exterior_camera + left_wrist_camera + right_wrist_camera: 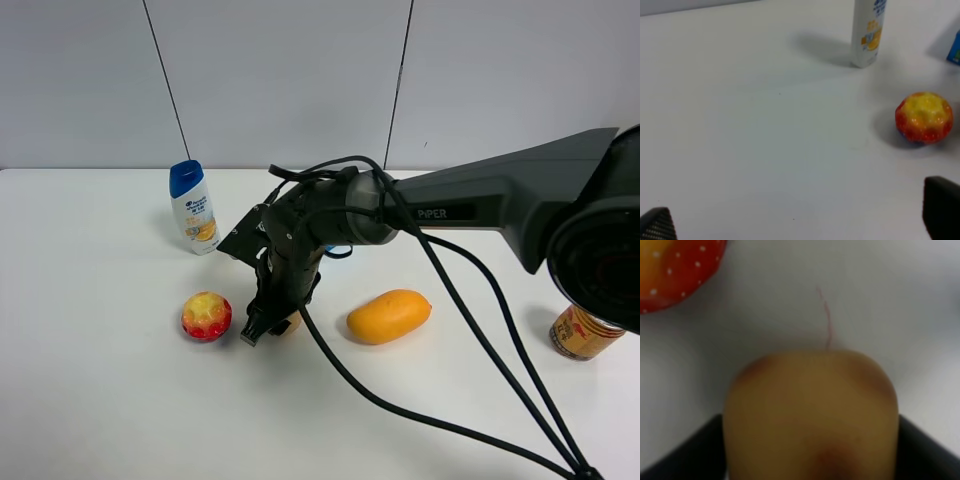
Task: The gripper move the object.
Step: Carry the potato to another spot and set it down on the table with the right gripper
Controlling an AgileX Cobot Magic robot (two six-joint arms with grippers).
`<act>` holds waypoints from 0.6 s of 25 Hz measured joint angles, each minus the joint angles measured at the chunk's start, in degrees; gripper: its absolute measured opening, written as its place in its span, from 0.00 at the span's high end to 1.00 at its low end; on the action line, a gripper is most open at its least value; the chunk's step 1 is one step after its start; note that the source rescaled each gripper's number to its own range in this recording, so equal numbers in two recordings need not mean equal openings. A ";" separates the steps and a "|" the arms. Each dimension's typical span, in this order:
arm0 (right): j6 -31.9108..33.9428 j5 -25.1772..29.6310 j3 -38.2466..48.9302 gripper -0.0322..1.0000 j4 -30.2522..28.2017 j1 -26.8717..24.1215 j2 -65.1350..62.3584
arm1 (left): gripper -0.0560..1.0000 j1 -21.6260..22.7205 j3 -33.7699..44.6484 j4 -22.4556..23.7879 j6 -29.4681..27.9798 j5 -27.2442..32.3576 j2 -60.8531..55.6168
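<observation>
Well, nearest to me the black cables [450,400] trail over the white table [100,400] from the front edge up to the grey arm [480,205], which reaches in from the right and across the middle. A little further in, three things lie in a loose row: the red-and-yellow ball [206,315] on the left, the fruit [291,323] in the middle and the mango [389,315] to its right. The right gripper [262,330] is low over the table, pinching the fruit. Its wrist view shows the fruit filling the gap, with a black finger [685,455] against each side. From above, the gripper hides most of the fruit and only a tan sliver shows. I cannot tell whether the fruit rests on the surface. The ball sits just beside the gripper, and the mango is near but apart. At the right edge stands a can [582,333], partly hidden by the arm. The left gripper [800,222] hovers with its fingers spread wide and nothing between them, the ball ahead of it. Farther back the bottle [194,208] stands upright.
</observation>
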 joint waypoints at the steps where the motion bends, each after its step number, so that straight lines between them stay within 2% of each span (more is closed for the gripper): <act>1: 0.00 0.00 0.00 0.42 0.00 0.00 0.00 | 0.00 0.00 0.00 0.00 0.00 0.00 0.00; 2: 0.00 0.00 0.00 0.29 0.00 0.00 0.00 | 0.00 0.00 0.00 0.00 0.00 0.00 0.00; 3: 0.00 0.07 0.00 0.22 0.00 0.00 0.00 | 0.00 0.00 0.00 0.00 0.00 0.00 0.00; 5: 0.00 0.24 0.00 0.13 0.64 0.00 0.00 | 0.00 0.00 0.00 0.00 0.00 0.00 0.00; 10: 0.00 1.57 0.00 0.09 1.22 0.00 -1.00 | 0.00 0.00 0.00 0.00 0.00 0.00 0.00; 15: 0.05 4.12 0.00 0.08 1.02 0.00 -7.26 | 0.00 0.00 0.00 0.00 0.00 0.00 0.00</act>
